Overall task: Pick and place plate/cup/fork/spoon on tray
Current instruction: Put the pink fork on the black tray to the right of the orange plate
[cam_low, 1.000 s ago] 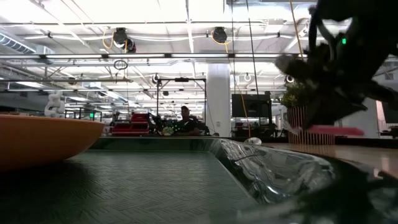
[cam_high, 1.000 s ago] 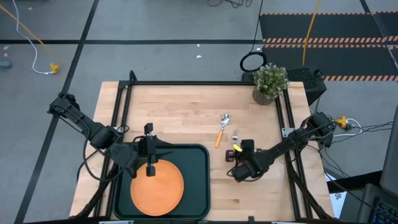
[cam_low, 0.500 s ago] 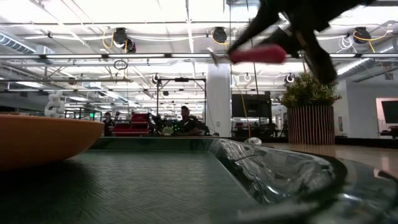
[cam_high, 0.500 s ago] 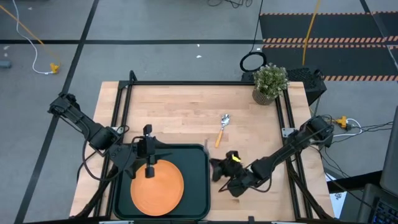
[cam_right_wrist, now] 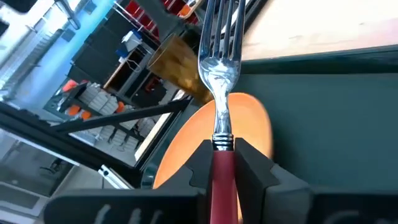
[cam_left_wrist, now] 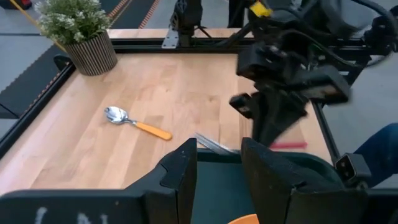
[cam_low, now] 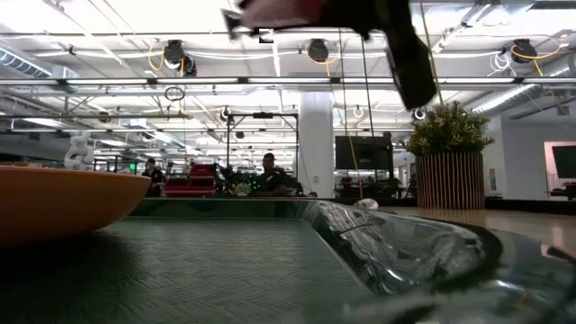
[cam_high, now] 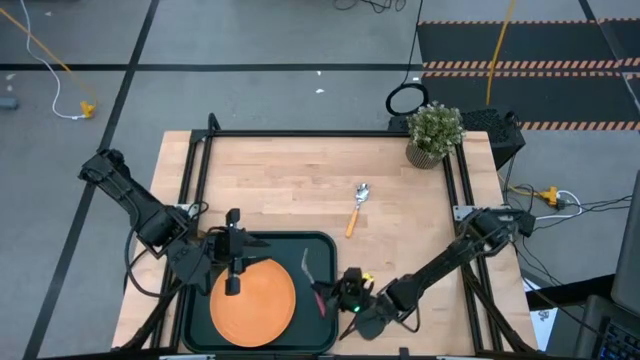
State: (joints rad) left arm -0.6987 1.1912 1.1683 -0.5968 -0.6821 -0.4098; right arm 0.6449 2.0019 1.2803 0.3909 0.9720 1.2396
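The right gripper (cam_high: 325, 297), jaws clenched on the fork (cam_right_wrist: 219, 81), hangs over the tray (cam_high: 322, 245) beside the plate (cam_high: 253, 300). Best lower it flat onto bare tray before letting go. The left gripper (cam_high: 233, 266), over the plate, holds nothing.

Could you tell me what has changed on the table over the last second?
The right tool carried the fork from the bare wood beside the spoon across to above the tray, near the plate. The left tool shifted slightly over the plate. Spoon, plate, tray and plant stayed put.
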